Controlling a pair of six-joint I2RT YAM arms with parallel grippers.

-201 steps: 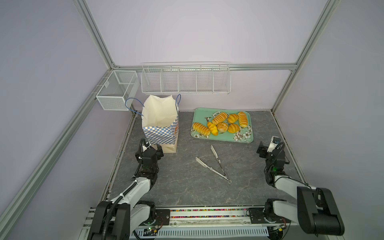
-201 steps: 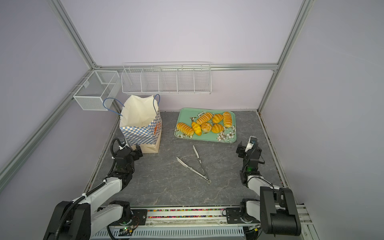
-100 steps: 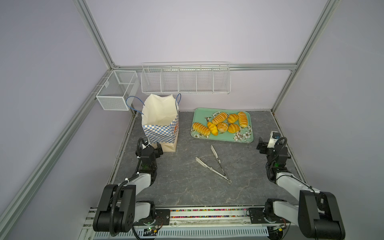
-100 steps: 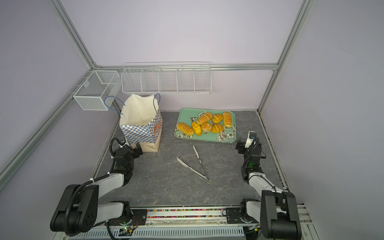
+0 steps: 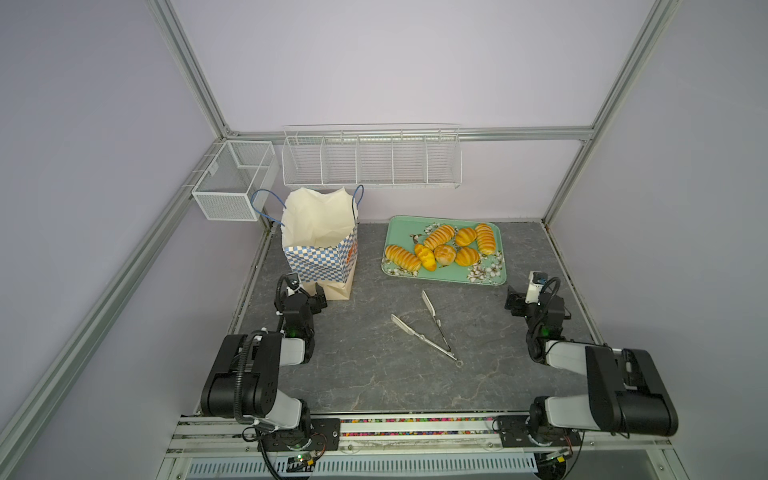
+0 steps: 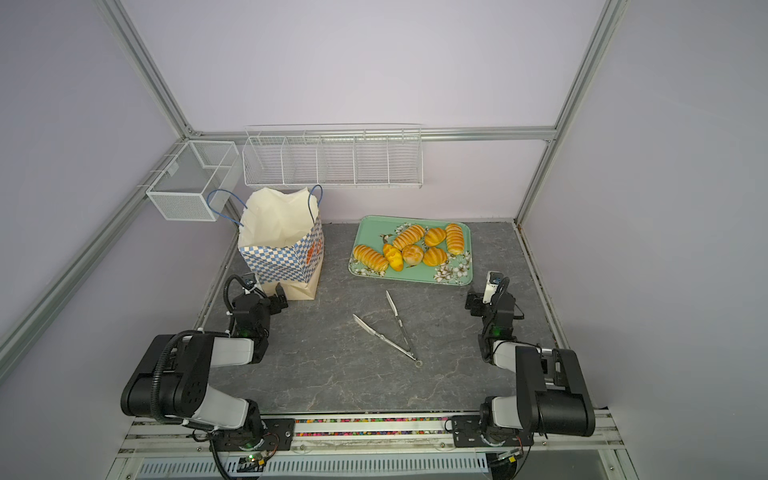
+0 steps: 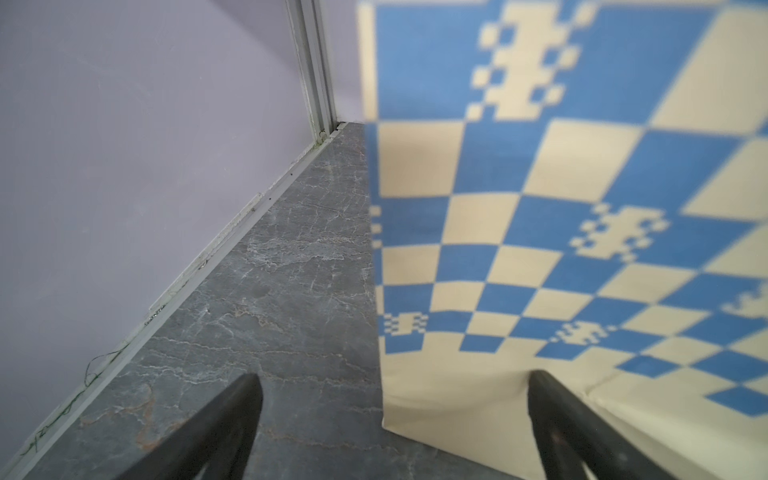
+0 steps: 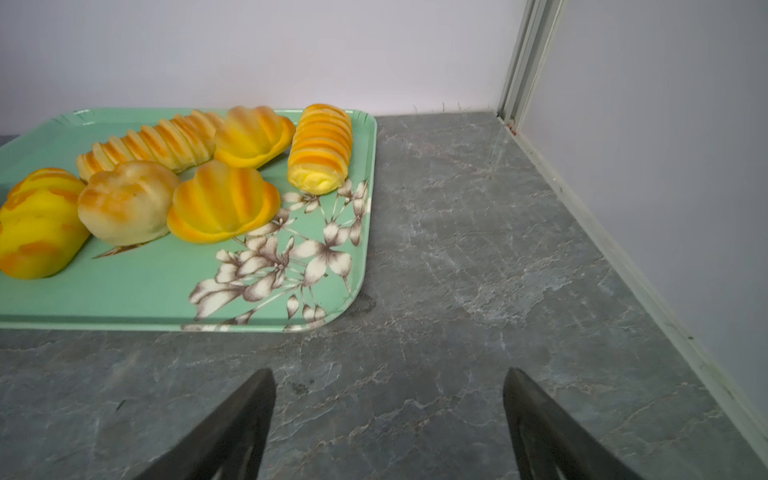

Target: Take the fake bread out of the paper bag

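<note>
Your fake bread (image 5: 444, 248), seven pieces, sits on the green tray (image 5: 446, 277), ahead and inward of the right gripper (image 8: 388, 374), which is nearer, spread and empty. The paper bag (image 5: 322, 257) stands upright right in front of the left gripper (image 7: 392, 380), also spread.

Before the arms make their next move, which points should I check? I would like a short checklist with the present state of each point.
1. Paper bag stands upright, mouth open: ok.
2. Left gripper open and empty, near the bag's lower corner: ok.
3. Right gripper open and empty, over bare table beside the tray: ok.
4. Fake bread, seven pieces, lies on the tray, outside the bag: ok.
5. No bread left inside the bag: cannot tell, its bottom is hidden.
6. Tongs lie free on the table between the arms: ok.
</note>
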